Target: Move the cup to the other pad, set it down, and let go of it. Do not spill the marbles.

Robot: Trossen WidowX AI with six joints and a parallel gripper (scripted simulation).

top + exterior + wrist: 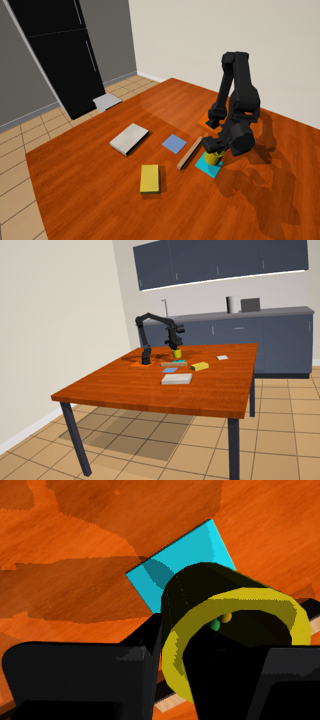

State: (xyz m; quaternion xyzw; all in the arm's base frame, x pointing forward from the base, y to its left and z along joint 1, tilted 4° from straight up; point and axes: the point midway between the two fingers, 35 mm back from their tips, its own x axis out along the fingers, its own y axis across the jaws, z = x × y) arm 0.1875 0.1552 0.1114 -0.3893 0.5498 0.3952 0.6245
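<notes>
I have the wooden surface (103,201) (144,395) spread wide below everything else, its legs on a tiled floor (206,446); my black arm (242,74) (142,333) rises from an orange base plate (204,123) (134,366) and bends over, its pincer (215,149) (175,347) (169,620) pointing down and clamped on the wall of the yellow cup (213,158) (176,353) (220,597). The white block (130,138) (176,379) lies flat well apart from the cup; the yellow block (149,178) (199,366) lies nearer to it; the long wooden bar (189,153) (173,364) lies between the two pads. The blue pad (174,143) (169,369) is on one side of that bar, nothing standing on it; the cyan pad (208,167) (180,360) (195,550) is on the other, and my cup hangs above it, apart from it, with a gap showing in the exterior view; the cup looks roughly upright there. Smallest of all, I can make out a green marble (215,625) and a yellowish marble (226,617) inside the cup; the finger and the shading hide the rest of its inside from me.
</notes>
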